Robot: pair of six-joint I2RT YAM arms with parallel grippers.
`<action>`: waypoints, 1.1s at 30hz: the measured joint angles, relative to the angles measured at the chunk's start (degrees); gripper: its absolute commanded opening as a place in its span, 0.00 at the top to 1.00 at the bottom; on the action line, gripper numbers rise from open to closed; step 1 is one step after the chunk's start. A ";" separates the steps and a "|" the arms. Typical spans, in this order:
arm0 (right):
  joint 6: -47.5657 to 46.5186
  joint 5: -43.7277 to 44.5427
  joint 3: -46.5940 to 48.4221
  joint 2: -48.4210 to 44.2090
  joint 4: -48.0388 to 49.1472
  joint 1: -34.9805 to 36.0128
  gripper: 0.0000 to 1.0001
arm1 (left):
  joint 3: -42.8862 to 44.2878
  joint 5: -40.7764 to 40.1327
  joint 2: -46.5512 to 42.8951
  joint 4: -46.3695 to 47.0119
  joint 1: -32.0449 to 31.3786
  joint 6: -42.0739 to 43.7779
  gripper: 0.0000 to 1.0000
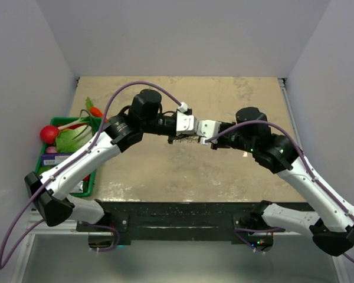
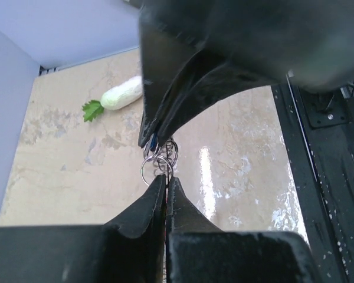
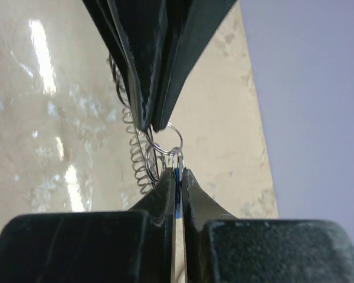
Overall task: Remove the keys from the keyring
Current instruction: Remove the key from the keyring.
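The blue-headed key (image 3: pixel 177 177) is pinched in the closed right gripper (image 3: pixel 177 172), above mid-table. The grey coiled keyring (image 3: pixel 138 162) hangs beside it, seemingly clamped by the left gripper (image 2: pixel 166 178). Both arms bend inward, tips meeting. At the left, a green tray (image 1: pixel 92 187) holds a red radish (image 1: pixel 49 134).

Blue key (image 3: pixel 177 188), grey coiled keyring (image 3: pixel 138 160), mottled beige table (image 1: pixel 165 171), white green-leaved radish (image 2: pixel 123 94)
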 measured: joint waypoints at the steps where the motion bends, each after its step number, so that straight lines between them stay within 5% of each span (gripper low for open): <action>1: -0.33 0.17 0.00 0.42 -0.70 -0.26 1.00 | 0.00 0.72 -0.24 -0.35 0.02 0.98 1.00; 19: -0.04 -2.82 -1.42 -1.29 1.75 -0.87 1.00 | 0.00 2.62 -1.22 -1.16 0.37 4.70 1.00; 28: 1.25 -4.33 0.79 -2.19 0.74 -1.97 1.00 | -0.28 0.63 -1.40 0.46 0.02 2.03 0.66; 33: 1.75 -3.80 1.86 -2.25 0.20 -2.56 1.00 | -0.57 0.00 -1.36 -0.46 0.07 0.72 0.59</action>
